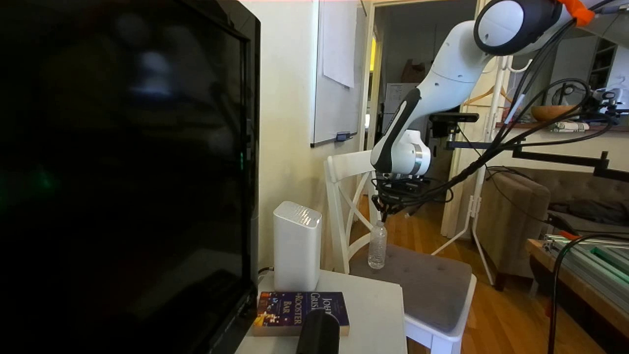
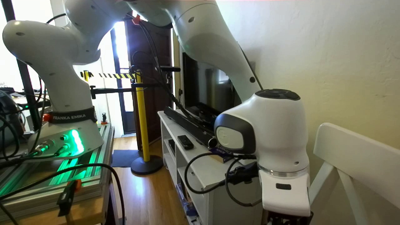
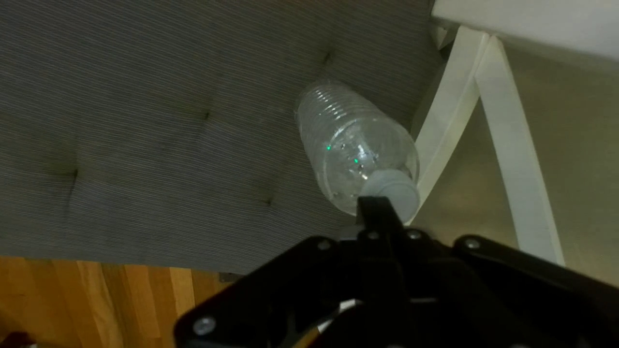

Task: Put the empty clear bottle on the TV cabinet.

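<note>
The empty clear bottle (image 1: 377, 248) stands upright on the grey seat of the white chair, near its backrest. In the wrist view the bottle (image 3: 346, 140) is seen from above, with its pale cap partly hidden by the fingers. My gripper (image 1: 384, 216) is just above the cap, fingers pointing down. In the wrist view the gripper (image 3: 379, 208) has its fingers together, with nothing visible between them; whether they touch the cap I cannot tell. The TV cabinet (image 1: 376, 307) is the white flat-topped unit beside the chair; it also shows in an exterior view (image 2: 200, 162).
On the cabinet stand a white boxy column (image 1: 296, 253), a book (image 1: 300, 312), a black soundbar (image 1: 319, 332) and a TV (image 1: 128, 162). A remote (image 2: 185, 142) lies near its front edge. The chair back (image 1: 349, 167) rises beside the bottle. Loose cables hang around the wrist.
</note>
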Robot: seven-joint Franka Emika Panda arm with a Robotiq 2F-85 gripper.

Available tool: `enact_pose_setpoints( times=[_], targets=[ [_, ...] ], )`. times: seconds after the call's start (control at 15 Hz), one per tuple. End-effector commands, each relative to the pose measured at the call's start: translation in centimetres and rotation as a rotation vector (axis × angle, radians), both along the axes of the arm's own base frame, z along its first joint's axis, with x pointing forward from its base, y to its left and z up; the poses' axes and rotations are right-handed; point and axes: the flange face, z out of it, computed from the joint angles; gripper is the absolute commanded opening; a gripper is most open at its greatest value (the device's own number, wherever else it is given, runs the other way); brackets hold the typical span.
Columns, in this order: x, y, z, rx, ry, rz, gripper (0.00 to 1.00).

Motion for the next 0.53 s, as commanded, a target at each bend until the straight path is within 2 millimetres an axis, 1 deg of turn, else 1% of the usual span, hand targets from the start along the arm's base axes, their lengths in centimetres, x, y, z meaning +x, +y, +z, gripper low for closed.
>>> enact_pose_setpoints(
  times=[0.0, 0.2, 0.27, 0.33, 0.47],
  targets=[
    [0.2, -0.07, 0.4, 0.002, -0.014, 0.003, 0.0],
    [0.19, -0.12, -0.05, 0.004, -0.005, 0.005, 0.0],
    [0.22, -0.13, -0.24, 0.005, -0.003, 0.007, 0.12],
    [0.23, -0.14, -0.36, 0.006, 0.0, 0.009, 0.27],
    [0.2, -0.15, -0.5, 0.007, 0.001, 0.01, 0.39]
  ],
)
